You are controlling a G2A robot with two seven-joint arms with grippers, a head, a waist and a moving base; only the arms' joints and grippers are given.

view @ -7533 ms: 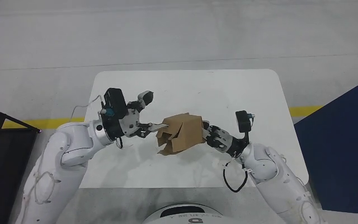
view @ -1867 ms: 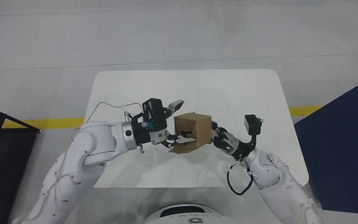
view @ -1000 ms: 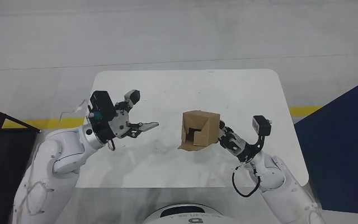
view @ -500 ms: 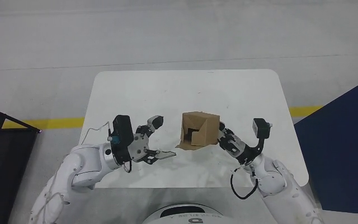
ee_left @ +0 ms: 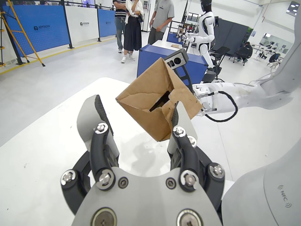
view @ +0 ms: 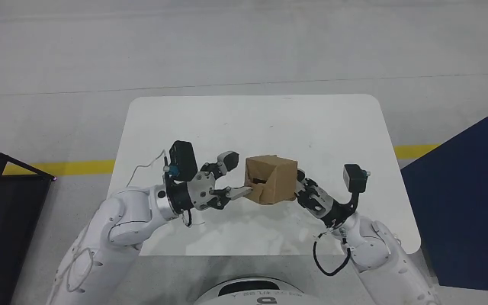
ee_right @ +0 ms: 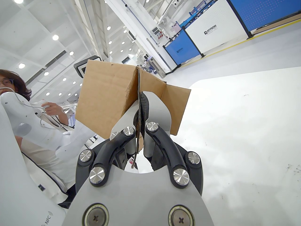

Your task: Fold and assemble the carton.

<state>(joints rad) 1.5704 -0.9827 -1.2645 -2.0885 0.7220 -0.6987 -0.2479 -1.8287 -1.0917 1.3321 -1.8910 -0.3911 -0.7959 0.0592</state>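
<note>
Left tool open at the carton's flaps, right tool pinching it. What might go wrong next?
The right tool pinches only one thin edge of the carton, so a push from the open left tool may twist it loose. The flap by that tool looks ragged and may crumple rather than fold.

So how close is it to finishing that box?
Partway. The carton already has a box shape. The right hand pinches one cardboard edge to steady it, while the open left hand sits at its open end, one finger by a flap. Left to do: the end flaps overlap loosely with a dark gap, so they need tucking shut.
</note>
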